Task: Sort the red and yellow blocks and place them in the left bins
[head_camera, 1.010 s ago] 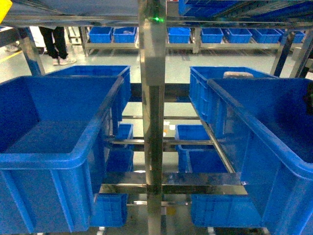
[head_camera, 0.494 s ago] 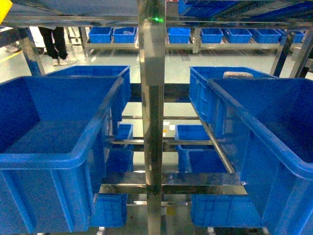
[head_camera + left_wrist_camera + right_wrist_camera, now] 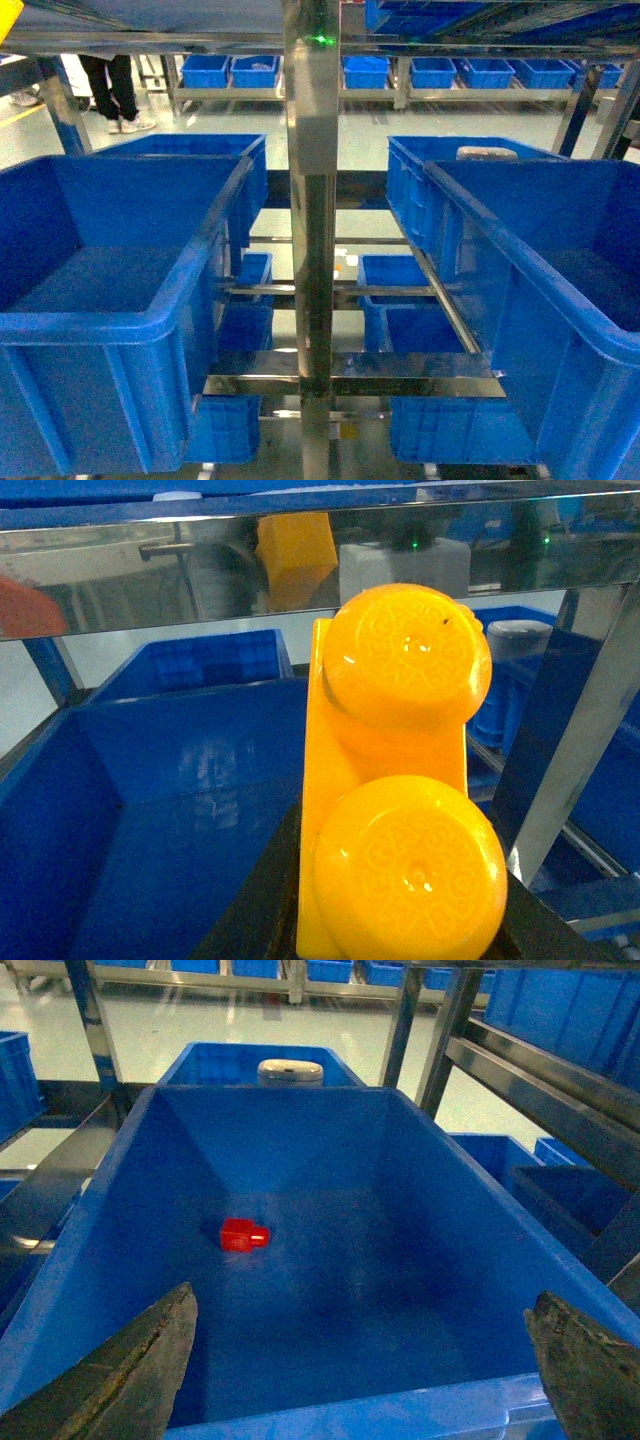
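Right wrist: red block (image 3: 244, 1234) in blue bin (image 3: 330, 1415), pincer (image 3: 365, 1360) spread; left pincer grips yellow brick (image 3: 400, 780).

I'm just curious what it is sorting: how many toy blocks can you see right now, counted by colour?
Yellow block: 1, held in the left gripper above a blue bin.
Red block: 1, lying on the floor of the blue bin under the open right gripper.
Total: 2 blocks.
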Motion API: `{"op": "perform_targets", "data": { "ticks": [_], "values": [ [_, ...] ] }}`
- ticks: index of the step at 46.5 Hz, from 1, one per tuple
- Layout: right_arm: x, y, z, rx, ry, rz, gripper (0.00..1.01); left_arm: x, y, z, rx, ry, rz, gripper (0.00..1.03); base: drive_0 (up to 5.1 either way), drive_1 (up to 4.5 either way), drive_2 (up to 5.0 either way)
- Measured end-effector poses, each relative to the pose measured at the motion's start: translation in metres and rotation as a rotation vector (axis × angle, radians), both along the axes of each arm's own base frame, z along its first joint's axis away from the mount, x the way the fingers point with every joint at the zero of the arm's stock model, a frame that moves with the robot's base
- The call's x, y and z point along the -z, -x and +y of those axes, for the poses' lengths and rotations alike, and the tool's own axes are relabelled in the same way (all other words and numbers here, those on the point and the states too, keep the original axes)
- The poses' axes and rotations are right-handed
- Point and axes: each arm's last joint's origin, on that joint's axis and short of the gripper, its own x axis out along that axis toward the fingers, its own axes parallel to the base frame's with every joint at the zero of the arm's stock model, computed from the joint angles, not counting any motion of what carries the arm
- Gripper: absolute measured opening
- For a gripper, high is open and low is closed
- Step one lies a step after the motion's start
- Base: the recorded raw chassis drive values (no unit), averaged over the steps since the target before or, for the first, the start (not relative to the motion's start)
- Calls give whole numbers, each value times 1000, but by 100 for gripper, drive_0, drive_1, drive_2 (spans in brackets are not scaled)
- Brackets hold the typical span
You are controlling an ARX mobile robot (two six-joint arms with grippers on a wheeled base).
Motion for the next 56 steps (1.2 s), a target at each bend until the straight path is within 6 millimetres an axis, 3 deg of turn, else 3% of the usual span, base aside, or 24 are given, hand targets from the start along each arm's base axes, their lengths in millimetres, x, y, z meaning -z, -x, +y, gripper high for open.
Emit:
{"op": "perform_targets", "data": {
  "ticks": [13,20,24,28,35,56],
  "values": [
    [0,0,0,-1,7,1,98,13,5,6,-36,1,53,26,0,0,0],
    [0,0,0,-1,7,1,98,21,-1,15,-68,28,84,26,0,0,0],
    [0,0,0,-1,7,1,98,34,-10,22,-86,47,129,26,0,0,0],
    [0,0,0,-1,7,1,98,66,-32,45,-128,69,211,26,0,0,0],
    [0,0,0,-1,7,0,98,79,-69,84,-181,77,266,26,0,0,0],
    [0,0,0,-1,7,0,98,90,-109,93,-138,-16,292,26,0,0,0]
  ]
}}
